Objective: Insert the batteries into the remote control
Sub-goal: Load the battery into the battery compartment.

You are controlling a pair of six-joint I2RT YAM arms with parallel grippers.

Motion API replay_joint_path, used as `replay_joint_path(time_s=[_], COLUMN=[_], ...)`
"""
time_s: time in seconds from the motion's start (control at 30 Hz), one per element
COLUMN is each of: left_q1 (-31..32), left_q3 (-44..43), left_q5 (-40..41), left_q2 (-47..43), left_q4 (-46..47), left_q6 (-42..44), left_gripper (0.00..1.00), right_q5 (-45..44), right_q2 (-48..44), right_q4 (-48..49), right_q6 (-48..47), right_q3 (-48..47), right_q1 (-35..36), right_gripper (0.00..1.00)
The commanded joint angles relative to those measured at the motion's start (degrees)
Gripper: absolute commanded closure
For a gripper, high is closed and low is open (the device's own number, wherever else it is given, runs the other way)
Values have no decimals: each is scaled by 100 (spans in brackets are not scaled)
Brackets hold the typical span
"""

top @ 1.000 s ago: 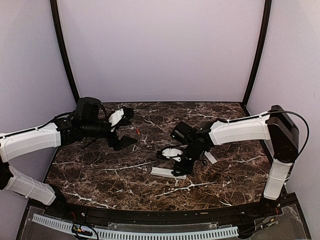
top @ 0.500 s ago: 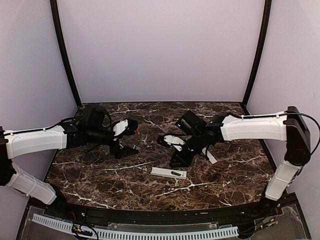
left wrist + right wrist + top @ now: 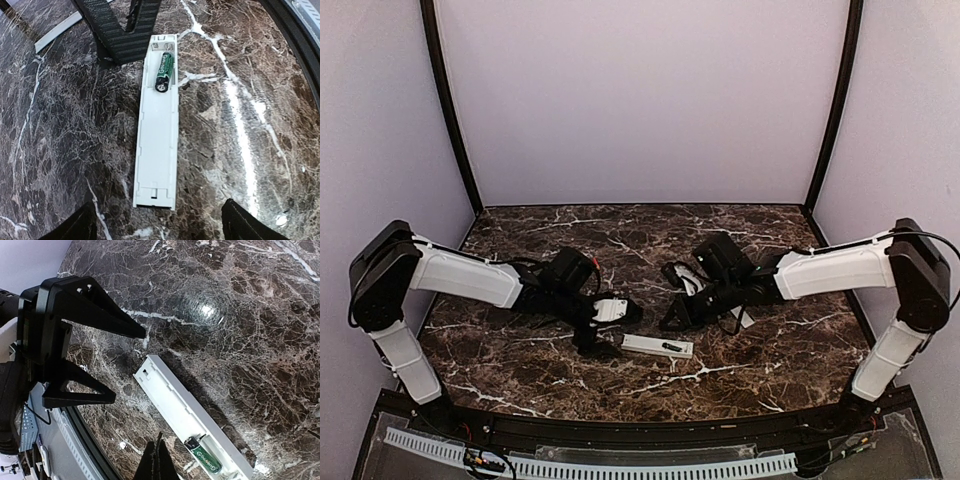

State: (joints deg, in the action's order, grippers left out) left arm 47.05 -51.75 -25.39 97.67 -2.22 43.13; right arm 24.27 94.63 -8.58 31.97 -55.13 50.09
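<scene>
Item: remote control, a long slim white plastic bar, lying flat on the dark brown marble-patterned table with white veining, near the front centre and between the two arms. Its back faces up with the battery bay exposed. Contents: one battery, a small cylinder with a green label and black end, lying askew in the bay, not yet seated, at the end nearer the right arm. Second battery, a tiny red-orange piece, lies on the table well apart from the remote, beside the left arm's wrist; too small to describe further. Left gripper, black, two triangular fingers, jaws spread wide and holding nothing, poised over the remote's other end with the bar lying between the fingertips in the wrist view. Right gripper, black, fingers pressed together with nothing between them, tip just beside the battery end of the remote; contact with the bar cannot be told. Also present: thin flat pale-grey strip, on the table beyond the right gripper.
</scene>
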Motion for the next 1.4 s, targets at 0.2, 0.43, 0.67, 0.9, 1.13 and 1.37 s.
replay_joint_path(time_s=[0.2,0.43,0.67,0.9,1.13,1.37], left_q1=[78,142,190,193,200,216], left_q3=[-306,-360,-368,-413,-493,-489], left_q5=[9,-2,-63,-91,-97,-75], left_q2=[632,912,989,1042,1064,1078], left_q4=[412,667,439,403,253,253], left_q6=[267,-28,160,121,156,160], left_gripper=[18,25,38,48,52,53], right_q5=[-68,-224,-346,-515,-604,-594], right_q2=[601,615,692,724,695,633], right_q4=[485,348,200,-9,-73,-95], right_q6=[842,954,988,938,943,949], right_q3=[-67,-117,-70,-98,-24,60], right_q1=[172,234,273,274,273,273], right_gripper=[100,100,100,100,100,100])
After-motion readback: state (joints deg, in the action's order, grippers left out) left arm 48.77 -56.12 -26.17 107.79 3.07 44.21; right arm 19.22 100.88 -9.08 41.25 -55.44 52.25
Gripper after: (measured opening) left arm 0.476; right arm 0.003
